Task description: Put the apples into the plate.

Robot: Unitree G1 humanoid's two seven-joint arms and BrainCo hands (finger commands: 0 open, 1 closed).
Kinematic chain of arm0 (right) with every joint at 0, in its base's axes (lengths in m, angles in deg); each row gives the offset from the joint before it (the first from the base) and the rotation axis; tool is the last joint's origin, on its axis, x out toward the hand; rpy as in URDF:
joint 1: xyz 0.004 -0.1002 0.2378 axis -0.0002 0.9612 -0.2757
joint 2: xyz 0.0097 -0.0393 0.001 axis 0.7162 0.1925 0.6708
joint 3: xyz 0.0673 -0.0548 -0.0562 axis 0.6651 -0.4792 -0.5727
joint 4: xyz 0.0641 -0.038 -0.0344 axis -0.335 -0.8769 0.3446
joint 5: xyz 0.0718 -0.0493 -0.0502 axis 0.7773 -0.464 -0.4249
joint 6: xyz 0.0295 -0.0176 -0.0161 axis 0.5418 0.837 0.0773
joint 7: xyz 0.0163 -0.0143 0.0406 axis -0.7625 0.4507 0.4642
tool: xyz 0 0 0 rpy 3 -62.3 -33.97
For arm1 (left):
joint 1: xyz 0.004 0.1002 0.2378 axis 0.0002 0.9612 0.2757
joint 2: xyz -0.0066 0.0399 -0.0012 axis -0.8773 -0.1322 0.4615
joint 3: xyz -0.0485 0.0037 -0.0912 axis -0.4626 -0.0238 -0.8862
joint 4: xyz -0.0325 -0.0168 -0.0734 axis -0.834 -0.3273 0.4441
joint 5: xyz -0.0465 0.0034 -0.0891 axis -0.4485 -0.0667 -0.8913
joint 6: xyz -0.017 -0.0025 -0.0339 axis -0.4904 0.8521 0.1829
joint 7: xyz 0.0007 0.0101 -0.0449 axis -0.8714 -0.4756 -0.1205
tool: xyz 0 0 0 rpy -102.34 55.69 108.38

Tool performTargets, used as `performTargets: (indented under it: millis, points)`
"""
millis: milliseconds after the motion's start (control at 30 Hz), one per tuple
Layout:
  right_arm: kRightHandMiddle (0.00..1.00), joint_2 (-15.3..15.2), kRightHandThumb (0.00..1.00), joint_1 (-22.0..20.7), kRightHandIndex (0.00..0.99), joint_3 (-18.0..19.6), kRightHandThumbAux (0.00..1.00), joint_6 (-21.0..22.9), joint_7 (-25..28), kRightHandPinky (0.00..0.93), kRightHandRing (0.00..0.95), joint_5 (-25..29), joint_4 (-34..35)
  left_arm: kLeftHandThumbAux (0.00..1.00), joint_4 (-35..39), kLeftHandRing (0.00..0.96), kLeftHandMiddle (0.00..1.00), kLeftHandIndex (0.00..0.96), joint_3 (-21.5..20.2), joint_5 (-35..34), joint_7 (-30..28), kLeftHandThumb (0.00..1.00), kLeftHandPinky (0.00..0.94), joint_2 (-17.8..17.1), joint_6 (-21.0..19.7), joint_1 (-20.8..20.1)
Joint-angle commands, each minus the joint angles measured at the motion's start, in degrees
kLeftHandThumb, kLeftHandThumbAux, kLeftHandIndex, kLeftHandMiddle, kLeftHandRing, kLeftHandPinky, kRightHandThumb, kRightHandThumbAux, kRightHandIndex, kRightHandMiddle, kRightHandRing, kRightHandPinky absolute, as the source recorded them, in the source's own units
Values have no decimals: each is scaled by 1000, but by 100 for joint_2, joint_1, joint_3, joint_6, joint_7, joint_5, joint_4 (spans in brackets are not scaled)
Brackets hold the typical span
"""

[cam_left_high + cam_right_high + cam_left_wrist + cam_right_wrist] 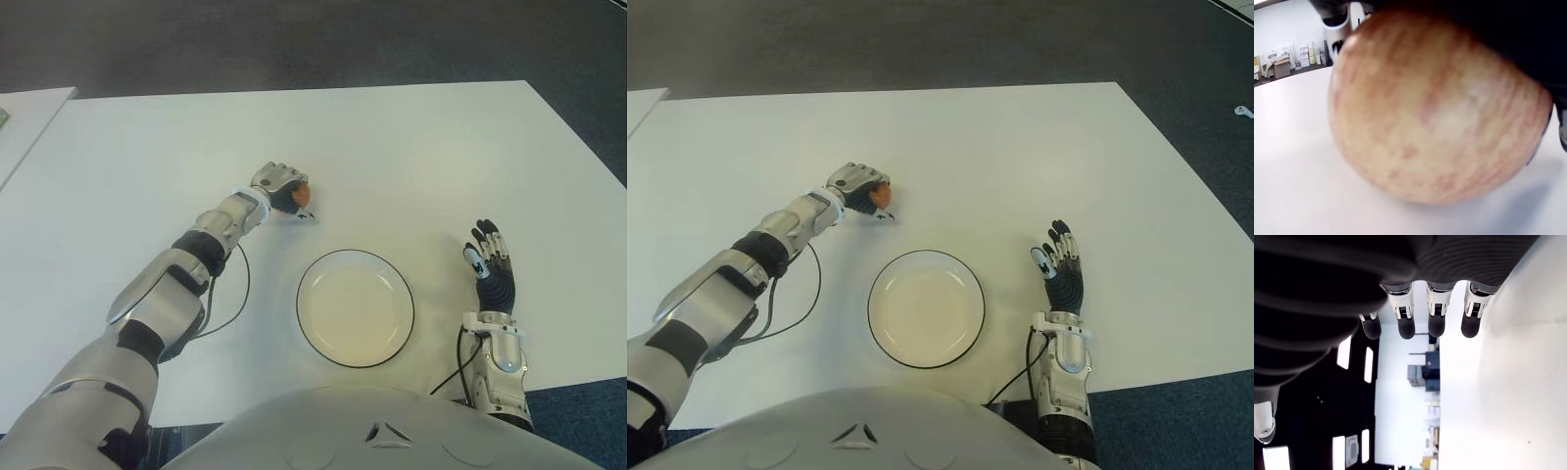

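Observation:
A reddish-yellow apple (302, 195) sits on the white table (411, 157), beyond and left of the plate. My left hand (282, 188) is curled over it, fingers wrapped around its top and sides. In the left wrist view the apple (1435, 112) fills the picture, its underside touching the table. The white plate (355, 307) with a dark rim lies in the middle near me, with nothing in it. My right hand (489, 259) shows to the right of the plate, fingers (1406, 325) stretched out and holding nothing.
A second white surface (24, 117) stands off to the far left. The table's near edge (578, 377) runs close behind my right wrist. Dark carpet surrounds the table.

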Motion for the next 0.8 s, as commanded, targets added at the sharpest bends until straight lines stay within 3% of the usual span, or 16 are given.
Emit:
performTargets:
  millis: [33,267,800]
  points:
    - [0,67,178,166,0,36,471,166,-51,0,0,-14,-282,692,-199,750,751,442,124,45,-324,736,750,-34,-299,485]
    - [0,81,180,148,0,44,470,204,-81,0,0,-21,-266,695,-181,783,784,443,90,-40,-352,742,799,-1,-403,494]
    - [0,121,164,44,0,47,514,130,-44,0,0,39,-334,696,-168,814,803,443,71,-125,-247,745,808,2,-452,480]
